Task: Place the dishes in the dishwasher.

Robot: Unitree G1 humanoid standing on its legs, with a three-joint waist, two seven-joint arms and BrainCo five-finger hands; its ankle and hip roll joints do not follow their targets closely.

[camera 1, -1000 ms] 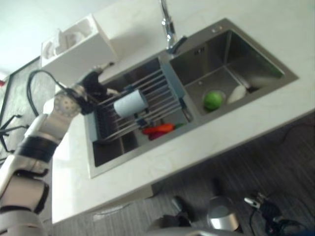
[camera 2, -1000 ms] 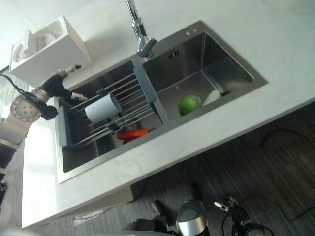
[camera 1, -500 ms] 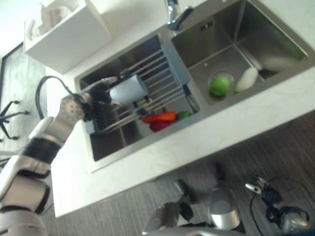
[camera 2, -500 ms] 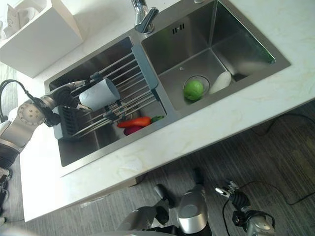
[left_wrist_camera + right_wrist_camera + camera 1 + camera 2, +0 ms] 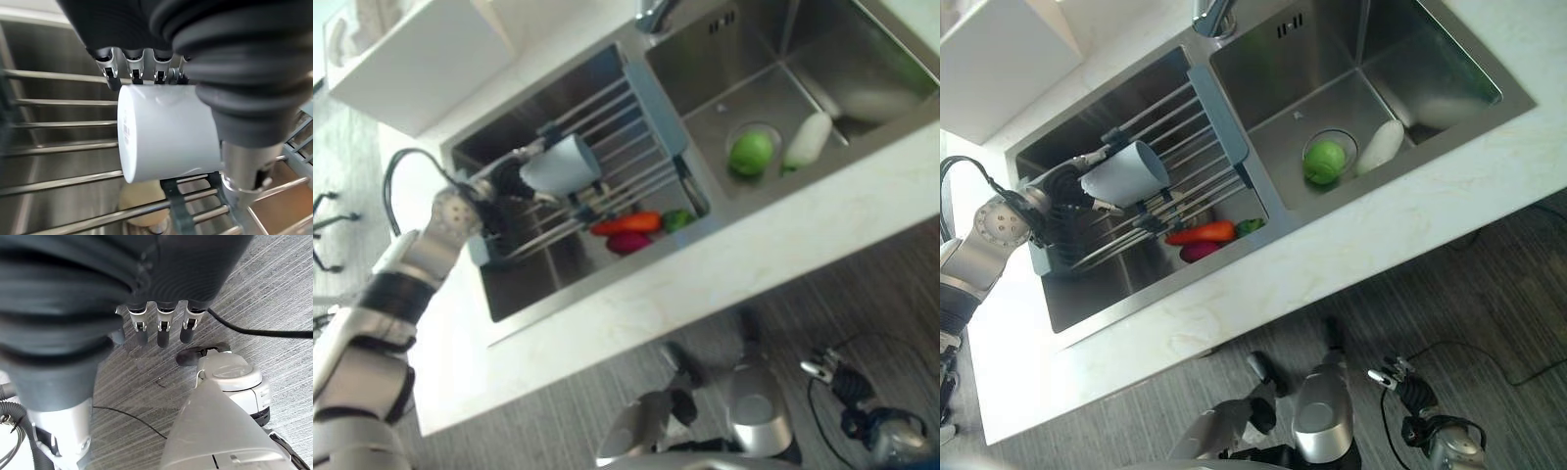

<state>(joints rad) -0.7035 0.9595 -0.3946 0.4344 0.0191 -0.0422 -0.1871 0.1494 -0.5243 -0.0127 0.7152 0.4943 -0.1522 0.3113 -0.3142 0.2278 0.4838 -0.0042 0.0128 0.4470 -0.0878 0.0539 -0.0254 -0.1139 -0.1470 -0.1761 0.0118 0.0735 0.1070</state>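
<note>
The left hand (image 5: 230, 98) was open over a white cylindrical ceramic cup (image 5: 166, 132) lying on the steel-rod drying rack (image 5: 607, 171), at ten o'clock in the sink. Right hand (image 5: 161, 328) hung idle, fingers relaxed. Loading looked barely begun.

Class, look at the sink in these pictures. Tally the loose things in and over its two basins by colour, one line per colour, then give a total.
White: 2, the cup on the rack, under the left hand, and the oblong thing in the right basin
Green: 2, the round fruit and the small piece by the carrot
Orange: 1, the carrot
Purple-red: 1, the vegetable under the carrot
Total: 6
</note>
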